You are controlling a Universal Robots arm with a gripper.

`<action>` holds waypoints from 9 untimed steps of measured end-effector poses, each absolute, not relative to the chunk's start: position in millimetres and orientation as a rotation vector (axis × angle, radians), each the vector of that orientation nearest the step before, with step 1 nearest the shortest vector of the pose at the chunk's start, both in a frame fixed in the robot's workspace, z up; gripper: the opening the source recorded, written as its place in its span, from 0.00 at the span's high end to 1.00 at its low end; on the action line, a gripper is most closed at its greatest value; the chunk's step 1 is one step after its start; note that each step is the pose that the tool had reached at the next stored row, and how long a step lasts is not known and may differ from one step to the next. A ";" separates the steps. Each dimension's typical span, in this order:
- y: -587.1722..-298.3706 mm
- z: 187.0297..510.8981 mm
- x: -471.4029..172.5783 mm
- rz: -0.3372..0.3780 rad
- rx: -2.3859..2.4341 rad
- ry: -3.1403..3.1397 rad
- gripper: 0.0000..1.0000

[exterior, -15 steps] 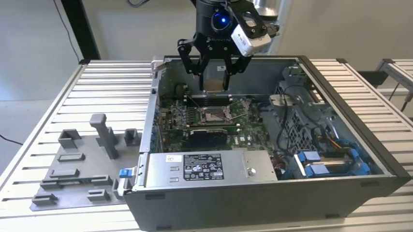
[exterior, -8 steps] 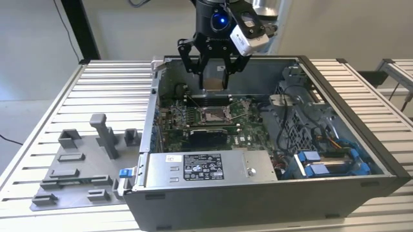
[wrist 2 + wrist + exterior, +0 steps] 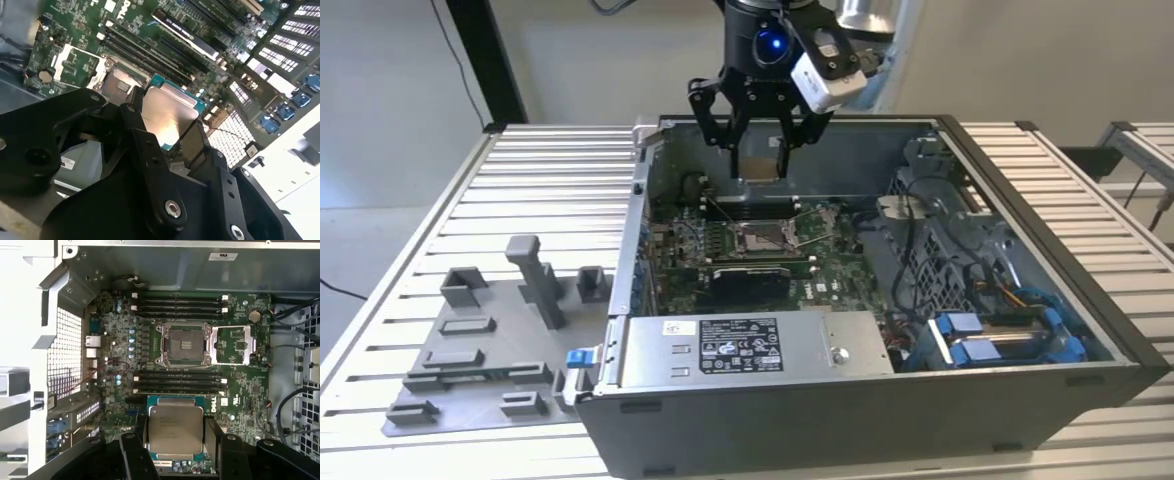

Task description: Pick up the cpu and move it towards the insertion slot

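Gripper (image 3: 761, 150) being held at upper centre of the exterior view, fingers closed onto the cpu (image 3: 176, 429), open computer case (image 3: 1067, 290) containing motherboard (image 3: 245, 385), insertion slot (image 3: 184, 344) lying uncovered

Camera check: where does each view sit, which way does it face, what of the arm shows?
Exterior view: off the arm, above the open PC case, looking down; shows the arm and gripper holding the cpu.
First wrist view: on the arm, facing down at the insertion slot; fingers flank the cpu.
Second wrist view: on the arm, angled across gripper links.
Both wrist views share cpu and slot.
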State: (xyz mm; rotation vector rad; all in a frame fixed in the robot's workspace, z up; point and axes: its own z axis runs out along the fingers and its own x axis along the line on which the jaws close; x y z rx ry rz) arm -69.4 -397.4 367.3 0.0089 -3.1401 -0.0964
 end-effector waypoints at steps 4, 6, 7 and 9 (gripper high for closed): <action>-385.3 363.1 -65.4 -0.105 0.009 -3.140 1.00; -380.6 361.0 -62.0 -0.108 0.009 -3.140 1.00; -378.7 359.7 -59.2 -0.110 0.009 -3.140 1.00; -374.8 357.3 -53.3 -0.111 0.009 -3.140 1.00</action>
